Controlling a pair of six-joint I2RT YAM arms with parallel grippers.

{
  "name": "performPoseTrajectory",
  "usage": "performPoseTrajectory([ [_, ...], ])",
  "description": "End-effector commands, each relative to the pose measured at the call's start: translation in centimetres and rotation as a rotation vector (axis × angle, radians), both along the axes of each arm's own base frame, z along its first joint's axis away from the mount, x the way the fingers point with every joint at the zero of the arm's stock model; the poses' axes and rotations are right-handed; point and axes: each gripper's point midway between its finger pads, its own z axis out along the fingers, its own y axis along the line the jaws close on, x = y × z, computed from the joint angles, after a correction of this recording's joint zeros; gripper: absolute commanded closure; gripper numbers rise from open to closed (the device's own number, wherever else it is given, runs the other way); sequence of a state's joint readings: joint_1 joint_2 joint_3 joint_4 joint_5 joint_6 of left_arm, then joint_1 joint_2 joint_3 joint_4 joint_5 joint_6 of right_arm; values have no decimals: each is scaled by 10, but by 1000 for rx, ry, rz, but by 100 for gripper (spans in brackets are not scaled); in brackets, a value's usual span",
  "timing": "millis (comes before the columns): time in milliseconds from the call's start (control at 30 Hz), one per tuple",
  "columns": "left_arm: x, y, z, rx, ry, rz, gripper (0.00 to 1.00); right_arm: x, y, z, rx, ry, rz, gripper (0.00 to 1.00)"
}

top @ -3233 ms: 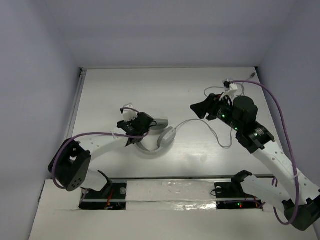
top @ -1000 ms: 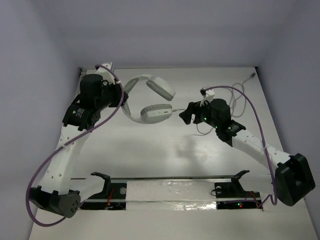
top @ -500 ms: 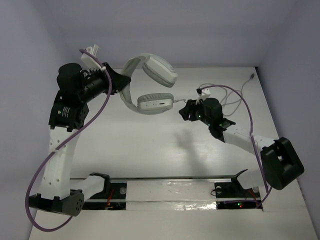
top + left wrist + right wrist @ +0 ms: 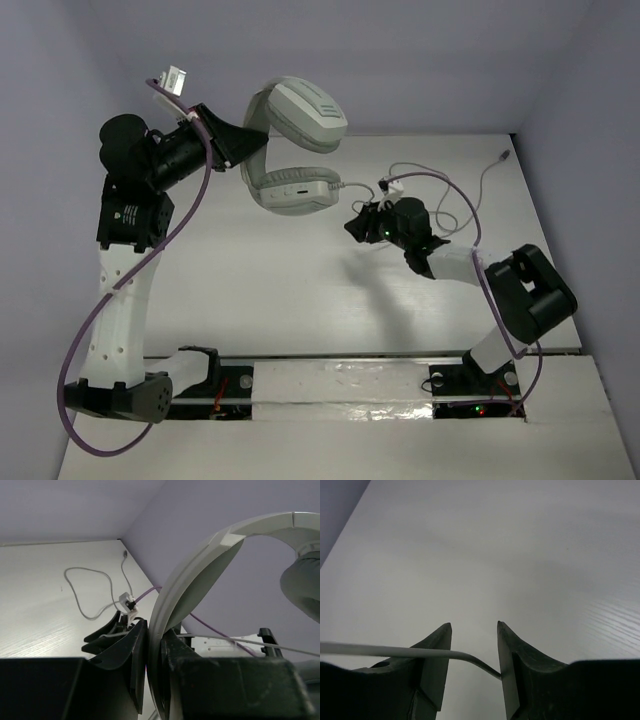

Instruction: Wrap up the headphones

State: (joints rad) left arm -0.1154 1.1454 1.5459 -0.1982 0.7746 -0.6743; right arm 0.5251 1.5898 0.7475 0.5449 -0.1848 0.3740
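My left gripper (image 4: 240, 150) is clamped tight on the headband (image 4: 200, 562) of the headphones (image 4: 300, 150). It holds them in the air above the far left part of the table (image 4: 300, 300). The band stands edge-on between my two left fingers (image 4: 125, 655). Out to the right of that grip, the upper ear cup (image 4: 308, 112) sits over the lower ear cup (image 4: 292, 192) in the top view.

The thin white cord (image 4: 380, 651) leaves the lower cup and runs right to my right gripper (image 4: 360, 225), which sits low near the middle of the table. There my jaws stand apart. The cord lies over the inner edge of one finger, crosses the gap and meets the face of the other, not pinched. Beyond that gripper the rest of the cord lies in loose loops on the table, reaching toward the far right corner.
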Motion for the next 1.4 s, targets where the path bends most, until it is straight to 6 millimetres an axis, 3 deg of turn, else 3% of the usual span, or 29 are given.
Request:
performPoseTrajectory([
  [0, -10, 2, 41, -75, -96, 0, 100, 0, 31, 30, 117, -76, 125, 53],
  [67, -4, 2, 46, -113, -90, 5, 100, -11, 46, 16, 118, -35, 165, 52],
  [200, 15, 5, 38, -207, -30, 52, 100, -40, 89, 6, 105, 3, 230, 53],
  [267, 27, 13, 36, -248, -14, 122, 100, -69, 113, 3, 110, 33, 282, 54],
  [367, 51, 30, 21, -283, 27, 264, 100, -106, 134, 6, 151, 71, 354, 60],
  [500, 85, 61, -16, -317, 82, 491, 100, -148, 150, 11, 162, 106, 406, 61],
  [567, 93, 64, -27, -364, 114, 519, 100, -167, 162, 13, 162, 140, 433, 64],
  [633, 102, 68, -38, -369, 127, 549, 100, -179, 164, 2, 127, 208, 436, 70],
  [733, 114, 93, -50, -324, 127, 692, 100, -195, 158, -12, 99, 286, 422, 76],
  [767, 118, 113, -54, -284, 103, 804, 100, -200, 155, -10, 103, 293, 417, 77],
  [833, 118, 124, -65, -240, 102, 872, 100, -203, 139, -28, 33, 337, 356, 86],
  [900, 119, 145, -76, -167, 95, 987, 100, -208, 125, -26, -39, 345, 326, 89],
  [967, 119, 157, -82, -129, 88, 1051, 100, -217, 121, -18, -82, 326, 344, 93],
  [1100, 118, 167, -115, -41, 121, 1106, 100, -224, 102, 22, -100, 280, 347, 98],
  [1167, 117, 169, -125, -17, 129, 1115, 100, -224, 99, 64, -61, 209, 369, 100],
  [1233, 116, 167, -143, 35, 151, 1112, 100, -220, 83, 82, -118, 164, 340, 100],
  [1267, 116, 159, -150, 53, 162, 1103, 100, -216, 84, 107, -101, 126, 338, 100],
  [1333, 114, 147, -164, 81, 184, 1084, 100, -217, 77, 116, -168, 108, 362, 100],
  [1367, 111, 132, -166, 101, 179, 1073, 100, -214, 84, 135, -170, 86, 373, 100],
])
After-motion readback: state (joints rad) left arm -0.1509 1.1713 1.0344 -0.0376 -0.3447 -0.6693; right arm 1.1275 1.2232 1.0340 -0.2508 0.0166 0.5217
